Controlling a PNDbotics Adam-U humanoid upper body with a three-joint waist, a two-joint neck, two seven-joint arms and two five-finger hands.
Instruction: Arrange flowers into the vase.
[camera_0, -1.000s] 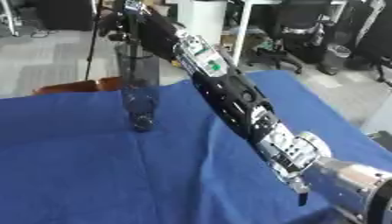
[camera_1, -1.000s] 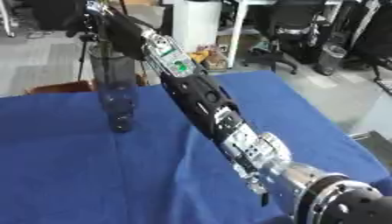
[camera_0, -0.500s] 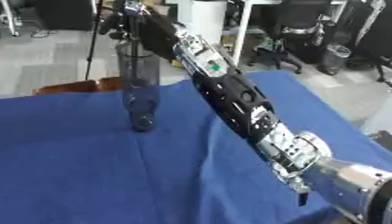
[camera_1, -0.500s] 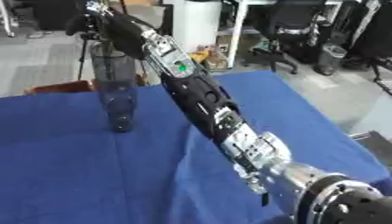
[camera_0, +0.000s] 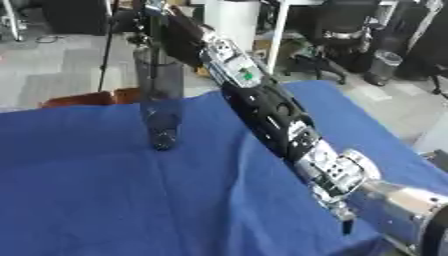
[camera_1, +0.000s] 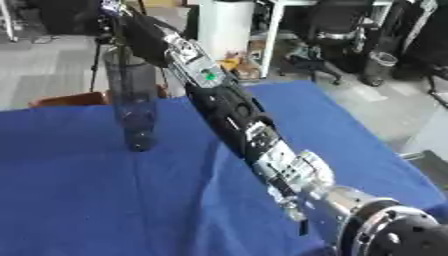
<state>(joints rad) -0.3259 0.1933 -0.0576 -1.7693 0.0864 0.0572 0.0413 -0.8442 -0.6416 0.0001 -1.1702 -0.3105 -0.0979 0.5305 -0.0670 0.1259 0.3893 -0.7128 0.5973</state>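
A tall, narrow, dark see-through vase (camera_0: 160, 95) stands upright on the blue cloth (camera_0: 105, 200), at the far left of the middle. A thin dark line like a stem (camera_0: 157, 60) runs down inside it. No flower head shows. My right arm (camera_0: 271, 115) reaches from the lower right corner up across the table. My right hand (camera_1: 118, 11) is right over the vase's mouth, partly cut off by the top edge of the view. The left hand shows in no view.
A brown wooden piece (camera_0: 74, 98) lies just beyond the cloth's far edge, behind the vase. Office chairs (camera_0: 332, 45) and a white bin (camera_0: 232, 20) stand on the floor past the table. The cloth's right edge (camera_0: 385, 135) drops off beside my arm.
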